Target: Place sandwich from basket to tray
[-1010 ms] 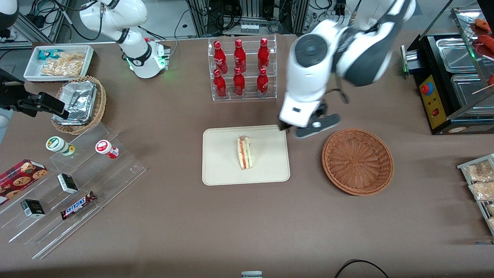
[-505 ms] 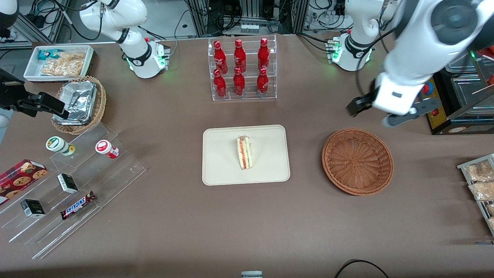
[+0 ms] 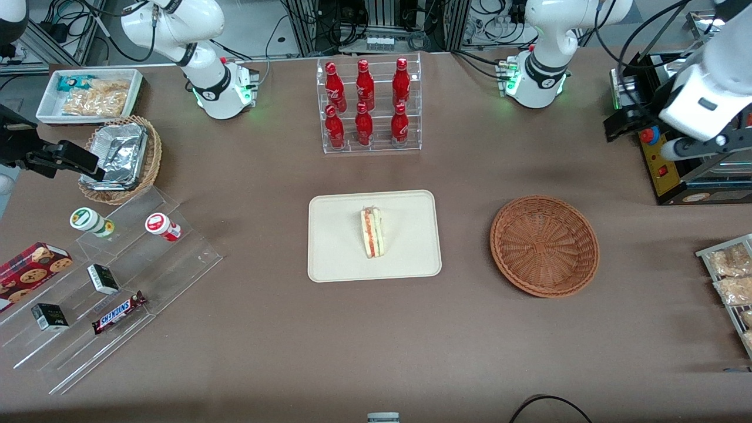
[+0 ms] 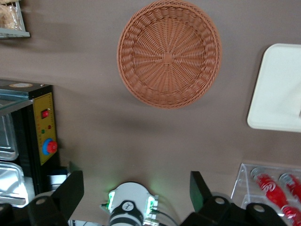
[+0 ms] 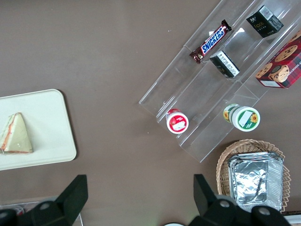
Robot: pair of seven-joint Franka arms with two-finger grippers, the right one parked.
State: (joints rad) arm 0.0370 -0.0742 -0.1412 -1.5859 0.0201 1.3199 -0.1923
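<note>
The sandwich (image 3: 372, 232), a white wedge with red and green filling, lies on the cream tray (image 3: 341, 258) at the table's middle. It also shows in the right wrist view (image 5: 16, 135) on the tray (image 5: 47, 117). The reddish-brown wicker basket (image 3: 544, 245) holds nothing and sits beside the tray toward the working arm's end. My gripper (image 3: 649, 138) is open and holds nothing, raised in front of the food warmer, farther from the front camera than the basket. In the left wrist view the gripper (image 4: 134, 188) has its jaws wide apart, above the basket (image 4: 169, 52) and a tray corner (image 4: 277, 89).
An acrylic rack of red bottles (image 3: 368, 106) stands farther back than the tray. A food warmer (image 3: 687, 117) and a rack of snack bags (image 3: 731, 276) sit at the working arm's end. A foil-lined basket (image 3: 120, 155), white bin (image 3: 88, 94) and acrylic snack steps (image 3: 111, 276) sit at the parked arm's end.
My gripper has swung from the tray's back corner, past the basket, to the food warmer at the working arm's end. The sandwich stays on the tray.
</note>
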